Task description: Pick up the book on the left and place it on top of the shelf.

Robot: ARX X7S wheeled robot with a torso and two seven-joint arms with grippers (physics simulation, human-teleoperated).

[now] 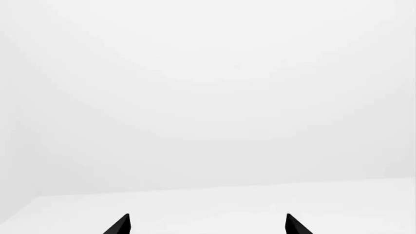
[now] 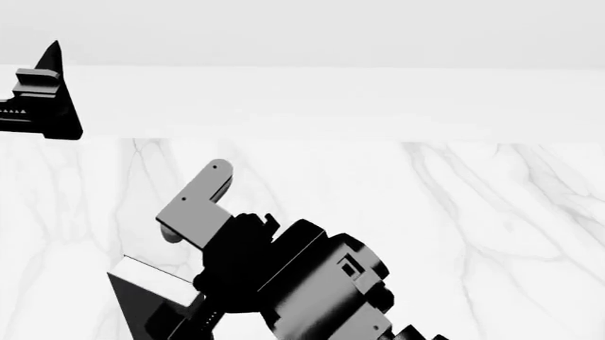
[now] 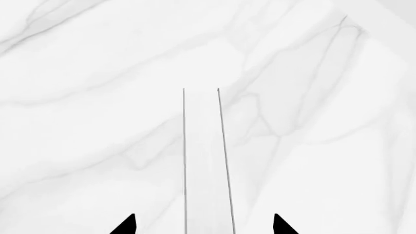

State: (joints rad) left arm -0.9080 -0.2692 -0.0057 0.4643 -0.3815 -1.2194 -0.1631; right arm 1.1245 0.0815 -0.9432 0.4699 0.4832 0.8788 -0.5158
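Observation:
The book stands between my right gripper's [image 3: 203, 222] jaws in the right wrist view, as a narrow white page edge [image 3: 206, 161] between two thin dark lines. The black fingertips [image 3: 128, 225] stand apart from it, with a gap on each side, so the gripper is open around it. In the head view the book [image 2: 156, 301] shows as a dark wedge with a light top edge under my right arm [image 2: 312, 283], low on the left. My left gripper [image 1: 207, 222] is open and empty, raised at the far left [image 2: 42, 99]. The shelf is out of view.
The white marble table [image 2: 454, 212] stretches under and to the right of the right arm, and its far edge [image 2: 378, 139] runs across the head view. Beyond it are a white floor and wall. The left wrist view shows only white floor and wall.

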